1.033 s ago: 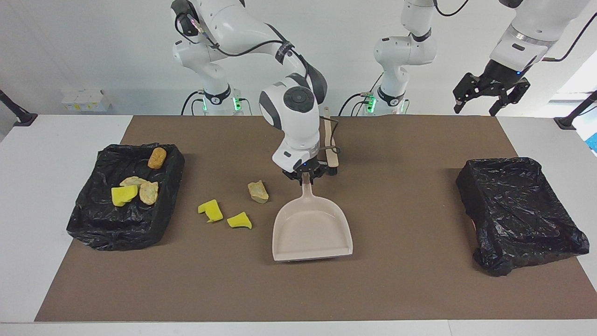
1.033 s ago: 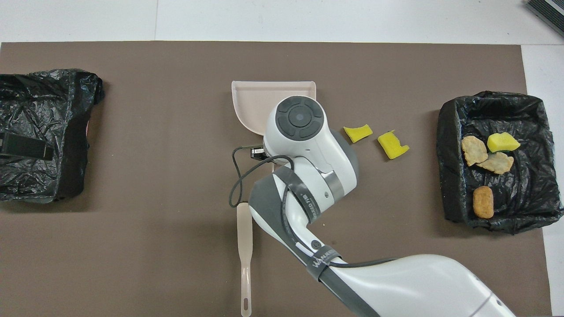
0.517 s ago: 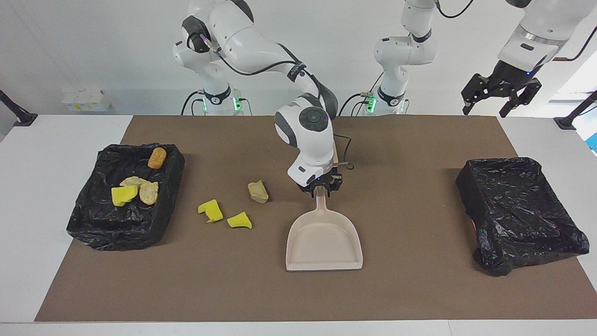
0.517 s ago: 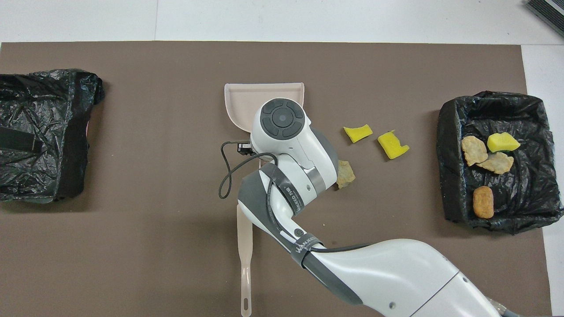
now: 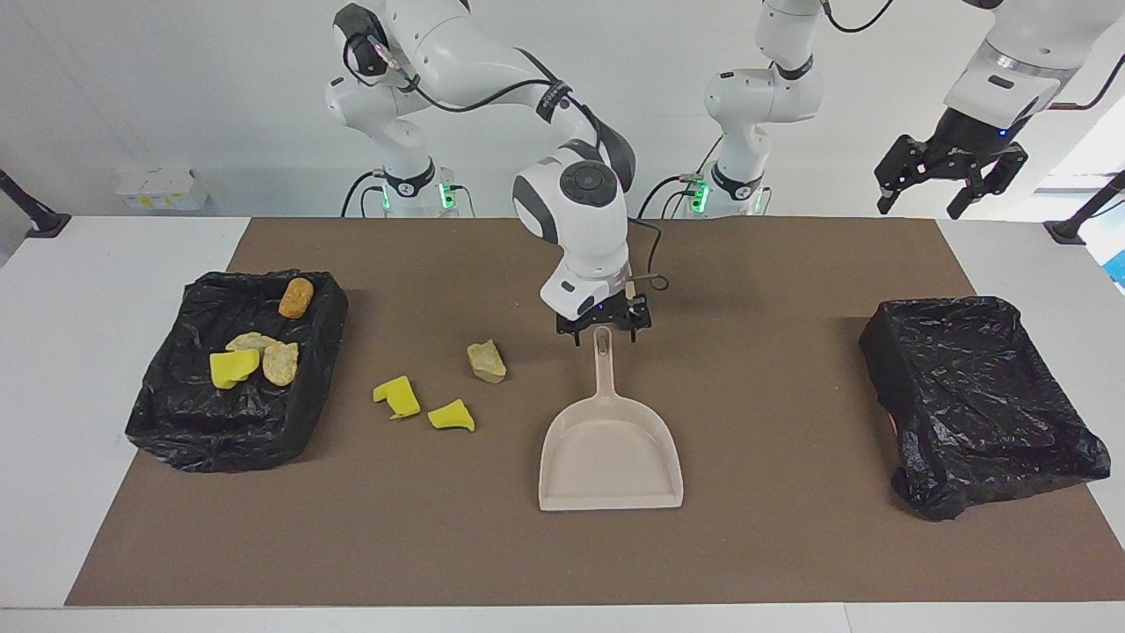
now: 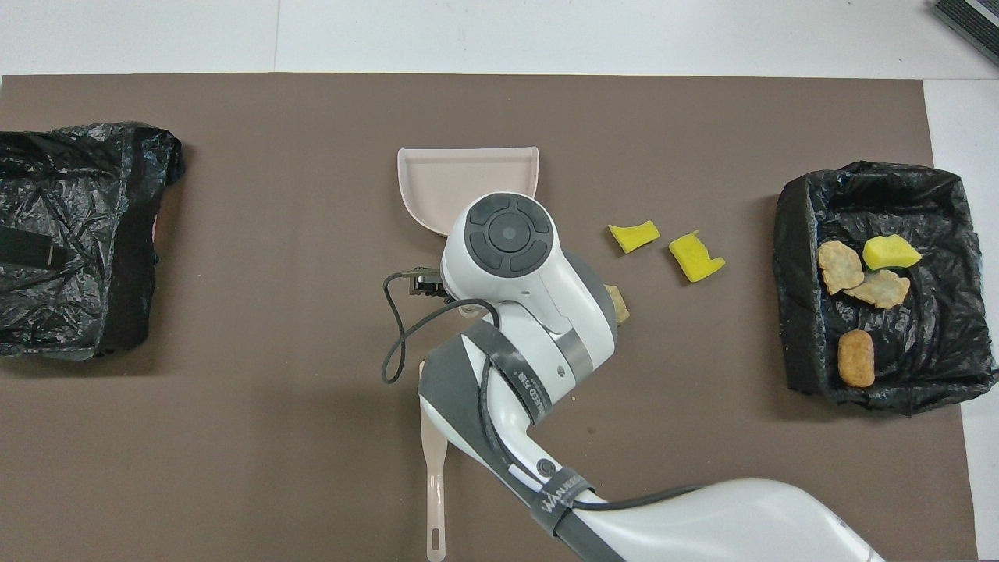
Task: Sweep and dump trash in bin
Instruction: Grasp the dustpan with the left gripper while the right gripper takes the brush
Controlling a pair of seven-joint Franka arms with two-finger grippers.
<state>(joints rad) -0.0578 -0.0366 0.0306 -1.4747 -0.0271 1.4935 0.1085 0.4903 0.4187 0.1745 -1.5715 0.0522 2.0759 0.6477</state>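
Note:
The beige dustpan (image 5: pixel 611 457) (image 6: pixel 468 176) lies flat mid-mat, its handle pointing toward the robots. My right gripper (image 5: pixel 603 323) hangs open just over the handle's tip, holding nothing. Loose trash lies on the mat toward the right arm's end: a tan chunk (image 5: pixel 486 361) (image 6: pixel 619 303), partly hidden under the arm from overhead, and two yellow sponge pieces (image 5: pixel 397 396) (image 5: pixel 452 415) (image 6: pixel 696 257) (image 6: pixel 634 236). The black-lined bin (image 5: pixel 176 413) (image 6: pixel 796 234) at the right arm's end holds several scraps. My left gripper (image 5: pixel 949 171) waits open, raised near the bin at the left arm's end.
A second black-lined bin (image 5: pixel 976 396) (image 6: pixel 78 234) stands at the left arm's end, with no scraps showing in it. The beige hand brush (image 6: pixel 433 468) lies on the mat nearer to the robots than the dustpan, partly under my right arm.
My right gripper lowered the dustpan onto the mat, a little toward the left arm's end, then opened, let go of the handle and rose. The left gripper drifted slightly up.

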